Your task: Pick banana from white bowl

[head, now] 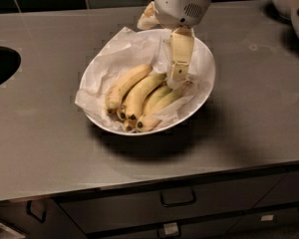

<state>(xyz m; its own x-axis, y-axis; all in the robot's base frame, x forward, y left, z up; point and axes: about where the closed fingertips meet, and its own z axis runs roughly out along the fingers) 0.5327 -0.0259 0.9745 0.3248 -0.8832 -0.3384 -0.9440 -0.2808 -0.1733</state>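
Observation:
The white bowl with crumpled paper lining sits mid-counter and holds several bananas side by side. The plump yellow banana with a dark tip lies second from the left, between another yellow one and slimmer greenish ones. My gripper hangs over the bowl's far right side, open. One cream finger points down, its tip at the bananas' stem ends. The other finger is spread up to the left. It holds nothing.
A dark round sink opening is cut into the grey counter at the left. Part of another white bowl shows at the top right. Dark tiles run along the back. Drawers with handles are below the front edge.

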